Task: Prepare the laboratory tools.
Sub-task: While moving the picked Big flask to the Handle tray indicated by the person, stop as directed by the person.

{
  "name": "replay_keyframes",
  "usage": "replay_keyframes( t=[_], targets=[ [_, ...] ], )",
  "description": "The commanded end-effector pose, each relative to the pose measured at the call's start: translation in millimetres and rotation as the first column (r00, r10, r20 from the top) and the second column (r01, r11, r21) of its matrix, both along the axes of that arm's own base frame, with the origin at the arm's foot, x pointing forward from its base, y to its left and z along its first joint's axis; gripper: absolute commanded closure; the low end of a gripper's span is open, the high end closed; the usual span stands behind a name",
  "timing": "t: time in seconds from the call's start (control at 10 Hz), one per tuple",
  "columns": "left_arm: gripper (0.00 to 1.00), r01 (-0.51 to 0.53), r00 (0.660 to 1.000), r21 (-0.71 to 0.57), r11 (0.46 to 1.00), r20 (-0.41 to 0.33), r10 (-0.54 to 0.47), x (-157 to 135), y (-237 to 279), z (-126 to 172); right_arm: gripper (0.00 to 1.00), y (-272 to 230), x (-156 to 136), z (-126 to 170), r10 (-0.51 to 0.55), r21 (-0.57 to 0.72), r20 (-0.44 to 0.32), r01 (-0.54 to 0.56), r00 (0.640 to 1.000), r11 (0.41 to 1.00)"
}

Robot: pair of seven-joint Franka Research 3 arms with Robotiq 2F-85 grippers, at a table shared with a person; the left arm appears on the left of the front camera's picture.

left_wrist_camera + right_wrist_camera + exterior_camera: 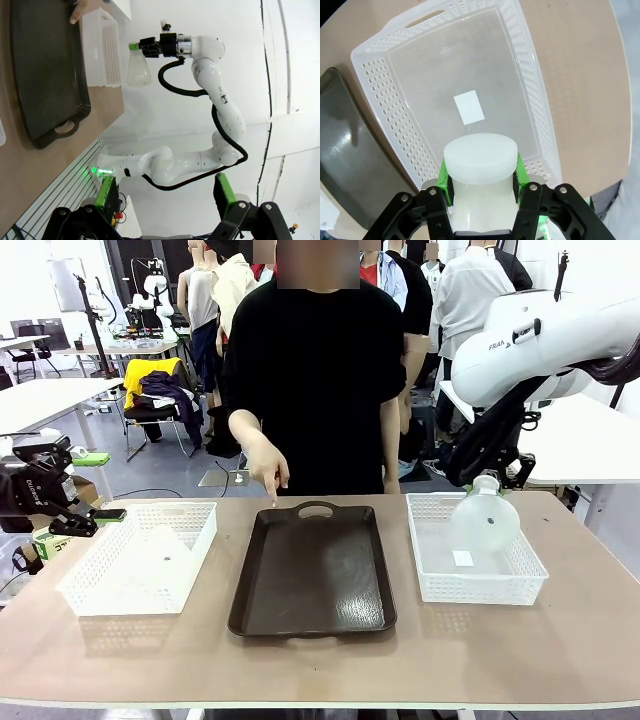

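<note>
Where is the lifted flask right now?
Front view, right side: the flask hangs by its neck in the right gripper, above the right basket, beside the tray.

right arm [220, 100]: white, rounded joints | cable [162, 82]: black | right gripper [480, 172]: black, green pads [519, 172] | person [310, 370]: black top

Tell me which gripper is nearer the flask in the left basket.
Left. The left gripper hangs open beside the left basket holding the flask; the right gripper is across the tray, shut on the other flask above the right basket.

Bkgd: white table [40, 400] L, white desk [590, 440] R; chair [140, 416] w/ yellow jacket [150, 373]; grey floor [165, 478].
</note>
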State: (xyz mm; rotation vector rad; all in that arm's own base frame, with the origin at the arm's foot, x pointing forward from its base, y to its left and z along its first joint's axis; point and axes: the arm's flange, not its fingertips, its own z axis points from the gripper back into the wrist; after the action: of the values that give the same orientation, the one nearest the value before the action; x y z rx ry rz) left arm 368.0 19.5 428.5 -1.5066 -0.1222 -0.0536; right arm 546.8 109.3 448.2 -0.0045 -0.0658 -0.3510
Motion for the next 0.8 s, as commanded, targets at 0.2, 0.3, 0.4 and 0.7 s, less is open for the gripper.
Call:
replay_keyframes(
  t=[0.2,0.3,0.4,0.7],
  targets=[
    [0.0,-0.004,1.0,0.0,1.0,0.007,0.004,0,0,2,1.0,0,0,0,0.0,0.0,0.0,0.0,1.0,1.0],
    [0.0,-0.004,1.0,0.0,1.0,0.007,0.004,0,0,2,1.0,10,-4,11,0.064,0.017,0.006,-0.064,0.998,0.998],
    [0.0,-0.004,1.0,0.0,1.0,0.007,0.004,0,0,2,1.0,23,-10,26,0.149,0.019,0.032,-0.15,0.988,0.989],
    [0.0,-0.004,1.0,0.0,1.0,0.007,0.004,0,0,2,1.0,81,-34,74,0.42,0.003,0.161,-0.426,0.893,0.905]
  ],
)
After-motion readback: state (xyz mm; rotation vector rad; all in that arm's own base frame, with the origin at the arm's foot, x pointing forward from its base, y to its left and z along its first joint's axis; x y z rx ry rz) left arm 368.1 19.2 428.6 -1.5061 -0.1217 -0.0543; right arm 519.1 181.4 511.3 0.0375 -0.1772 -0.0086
